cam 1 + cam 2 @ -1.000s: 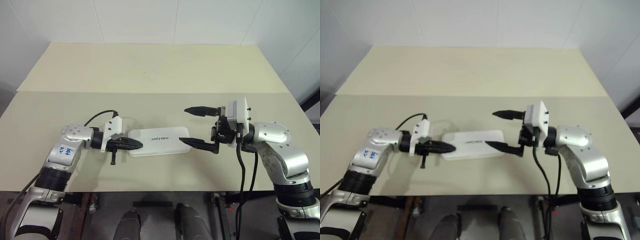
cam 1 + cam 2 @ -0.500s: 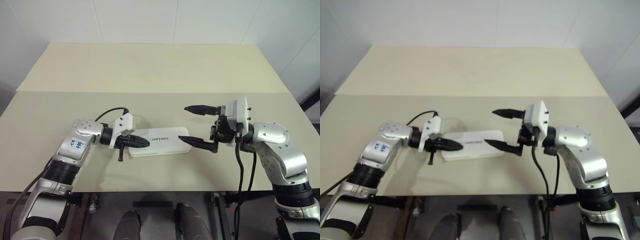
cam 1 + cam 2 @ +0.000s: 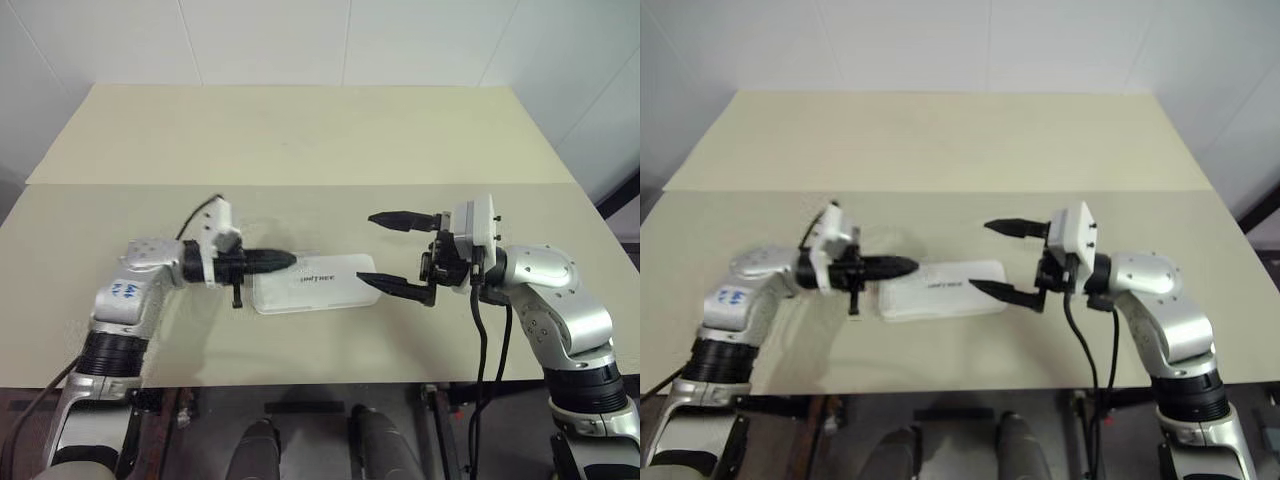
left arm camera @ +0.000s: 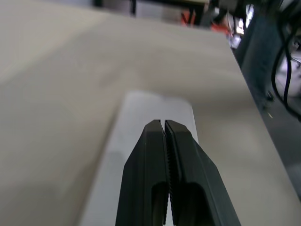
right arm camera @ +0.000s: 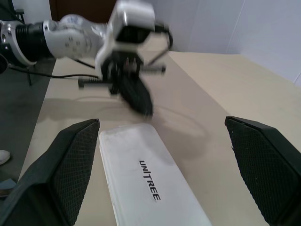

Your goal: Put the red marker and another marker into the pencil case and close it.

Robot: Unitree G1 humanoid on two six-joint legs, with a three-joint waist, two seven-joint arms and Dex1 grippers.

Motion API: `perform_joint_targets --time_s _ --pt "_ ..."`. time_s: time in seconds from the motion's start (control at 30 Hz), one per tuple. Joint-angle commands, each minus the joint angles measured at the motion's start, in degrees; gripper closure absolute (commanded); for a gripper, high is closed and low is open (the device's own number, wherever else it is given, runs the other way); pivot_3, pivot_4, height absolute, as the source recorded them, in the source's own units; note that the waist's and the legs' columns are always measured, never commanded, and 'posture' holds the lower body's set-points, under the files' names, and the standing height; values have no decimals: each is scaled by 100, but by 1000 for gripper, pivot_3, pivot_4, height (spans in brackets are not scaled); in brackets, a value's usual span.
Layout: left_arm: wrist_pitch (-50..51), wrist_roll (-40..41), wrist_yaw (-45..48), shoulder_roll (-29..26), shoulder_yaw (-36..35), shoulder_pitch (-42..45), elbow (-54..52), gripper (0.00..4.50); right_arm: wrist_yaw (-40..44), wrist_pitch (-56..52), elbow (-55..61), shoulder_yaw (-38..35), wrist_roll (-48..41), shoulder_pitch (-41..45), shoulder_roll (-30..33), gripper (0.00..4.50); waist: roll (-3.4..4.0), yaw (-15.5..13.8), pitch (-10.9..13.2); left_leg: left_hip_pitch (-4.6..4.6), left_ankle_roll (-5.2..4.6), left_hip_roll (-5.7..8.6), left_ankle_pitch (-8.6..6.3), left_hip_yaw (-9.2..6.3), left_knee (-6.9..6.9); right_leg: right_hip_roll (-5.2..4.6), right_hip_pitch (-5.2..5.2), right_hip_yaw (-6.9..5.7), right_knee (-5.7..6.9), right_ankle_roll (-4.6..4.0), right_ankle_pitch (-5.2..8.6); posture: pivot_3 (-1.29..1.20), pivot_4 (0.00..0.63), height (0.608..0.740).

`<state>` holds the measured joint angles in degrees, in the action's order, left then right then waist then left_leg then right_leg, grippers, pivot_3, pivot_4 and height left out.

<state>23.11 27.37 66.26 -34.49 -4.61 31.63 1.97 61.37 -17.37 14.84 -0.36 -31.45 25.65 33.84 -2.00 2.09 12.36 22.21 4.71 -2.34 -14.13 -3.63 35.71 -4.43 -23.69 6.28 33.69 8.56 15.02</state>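
The pencil case [image 3: 312,291] lies closed and flat at the near middle of the bench [image 3: 300,140]. It looks light, stiff and smooth, so it may slide; better to hold its long edges. At 9 o'clock the left claw [image 3: 285,260] hovers, fingers together and empty. At 3 o'clock the right claw [image 3: 385,252] stands wide apart.

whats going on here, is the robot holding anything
No, both grippers are empty. A white pencil case lies closed on the table, lid with lettering facing up. The left gripper is shut and hovers just above the case's left end. The right gripper is wide open at the case's right end, one finger low by the case's corner, the other held higher. No markers lie out on the table.
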Motion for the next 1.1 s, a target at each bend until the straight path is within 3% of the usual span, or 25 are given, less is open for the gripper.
perform_joint_targets --time_s 0.03,0.23,0.67,1.1 --pt "139 379 -110 -172 -413 -205 -518 4458 77 166 20 -235 -50 29 126 0 0 5 0 0 0 0 0 0 -1 0 0 0 0 0 0 0 150 740" --pt "560 800 -232 -548 -877 -636 -1053 4458 62 195 9 -509 -91 -231 353 0 -1 2 1 0 1 0 -1 0 -14 0 -3 0 -6 -4 3 0 150 740" --pt "-20 718 -263 -743 -1080 -815 -879 43 356 408 -294 -1217 -76 -642 1047 0 -1 -7 1 0 2 0 -2 2 -12 0 -1 1 -20 -15 9 0 150 740" --pt "-374 530 -238 -752 -865 -667 -677 43 472 688 -850 -1587 113 -645 1490 0 -1 4 1 0 2 0 -2 4 -11 0 -1 2 -21 -15 9 0 150 740"
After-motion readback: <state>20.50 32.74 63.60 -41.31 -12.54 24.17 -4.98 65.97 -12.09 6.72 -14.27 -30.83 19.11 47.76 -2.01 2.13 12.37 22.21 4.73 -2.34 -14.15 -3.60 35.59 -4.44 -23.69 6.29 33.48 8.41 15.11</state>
